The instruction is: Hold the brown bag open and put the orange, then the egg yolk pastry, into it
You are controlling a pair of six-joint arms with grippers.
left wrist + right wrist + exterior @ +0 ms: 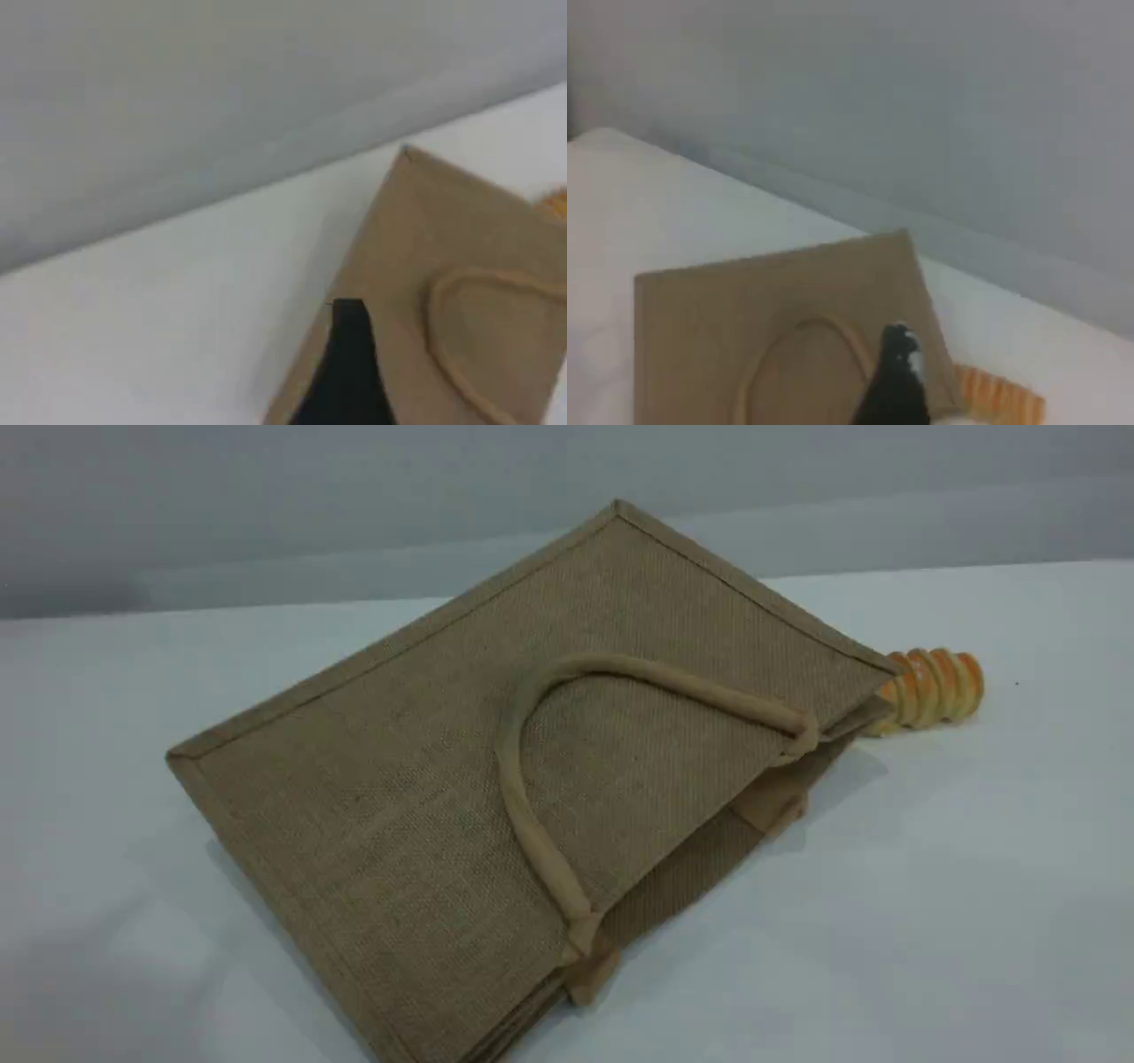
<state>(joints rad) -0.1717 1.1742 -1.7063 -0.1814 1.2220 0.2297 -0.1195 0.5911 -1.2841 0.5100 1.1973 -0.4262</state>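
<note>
brown bag: flat, mouth unopened, ahead below both tools | left tool, right tool: closed, empty | orange, pastry: unseen

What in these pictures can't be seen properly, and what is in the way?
- Orange, pastry: in no view; perhaps behind the bag.
- Bread roll: scene view, its near end hidden by the bag's corner; a blurred sliver in both wrist views.
- Bag's inside: scene view, lying flat, mouth barely parted.
- Bag's lower corner: scene view, cut by the bottom edge.
- Jaws: wrist views, one blurred dark tip each.
</note>
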